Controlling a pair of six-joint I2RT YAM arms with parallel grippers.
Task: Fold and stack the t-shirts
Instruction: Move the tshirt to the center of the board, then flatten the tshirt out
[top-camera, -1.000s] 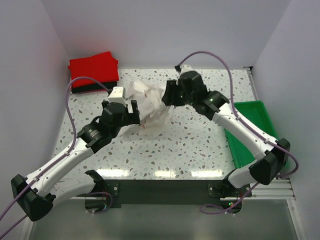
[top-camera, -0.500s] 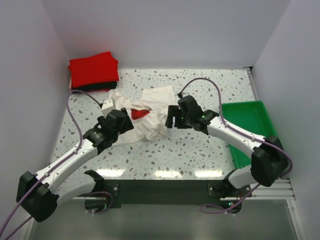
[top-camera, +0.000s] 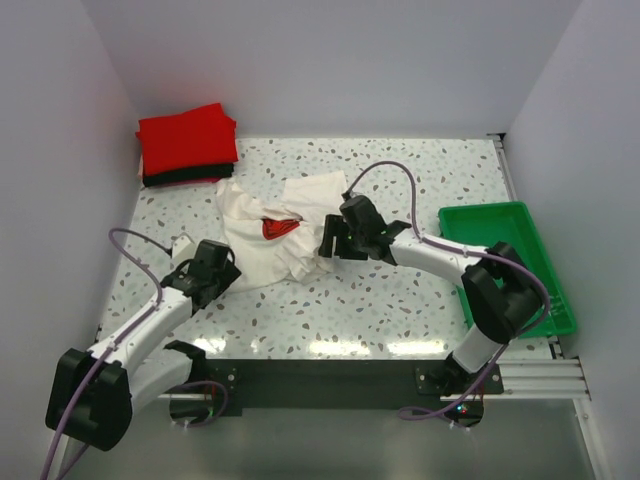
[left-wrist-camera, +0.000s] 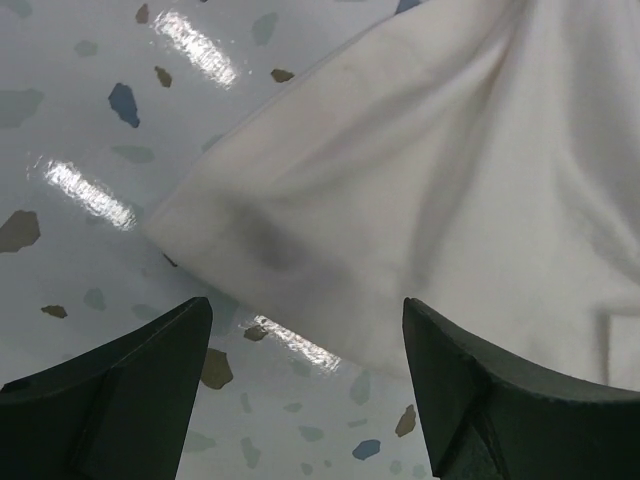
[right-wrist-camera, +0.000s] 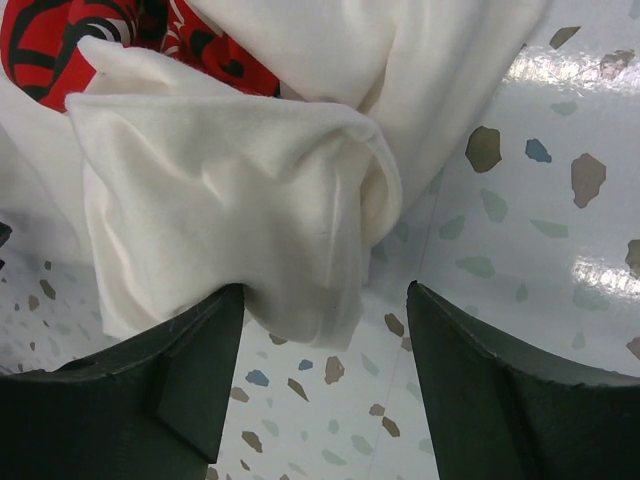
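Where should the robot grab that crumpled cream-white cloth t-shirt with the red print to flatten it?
I'd take the cream-white cloth t-shirt by its near-left corner, coming in low from the left arm's side with the open left claw. That corner lies flat with a clear edge on the speckled table, while the shirt's middle is bunched in folds.

I can make out only a crumpled sliver of the red print (top-camera: 281, 228) on the cream-white t-shirt (top-camera: 255, 252), just the edge of the black t-shirt (top-camera: 178, 179) beneath the red t-shirt (top-camera: 187, 138), and both wrist views cut the cloth off at their borders.
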